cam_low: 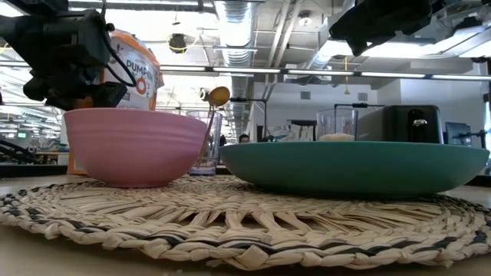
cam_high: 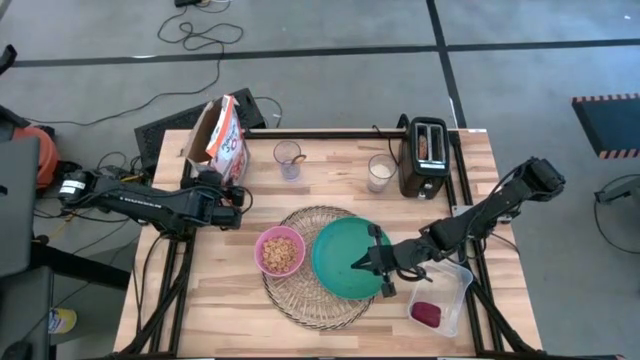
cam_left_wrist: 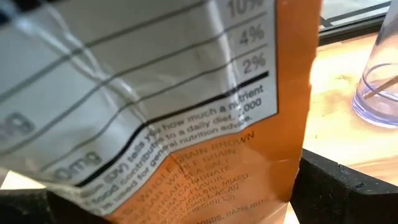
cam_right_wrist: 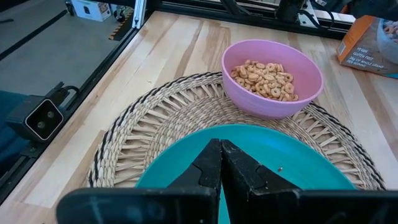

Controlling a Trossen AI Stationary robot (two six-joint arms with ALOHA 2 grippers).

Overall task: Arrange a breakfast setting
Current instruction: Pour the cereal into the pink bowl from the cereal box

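A pink bowl of cereal rings and a teal plate sit side by side on the round woven mat. My right gripper is shut and empty above the plate's right part. My left gripper is part open around an orange cereal bag at the far left. The gold spoon stands in a clear glass. The dark-red fruit lies in a clear tub. No bread ring shows; something brown sits in a slot of the toaster. My left gripper holds the cereal bag by its lower part, between its two fingers, which slant down from the table's left side. The bag reaches far back between them. It stands upright, and its bottom is down at table height.
A glass of milk stands left of the black toaster at the far right. The tub sits at the table's near right corner, just right of the mat. Bare wood lies left of the mat and along the near edge.
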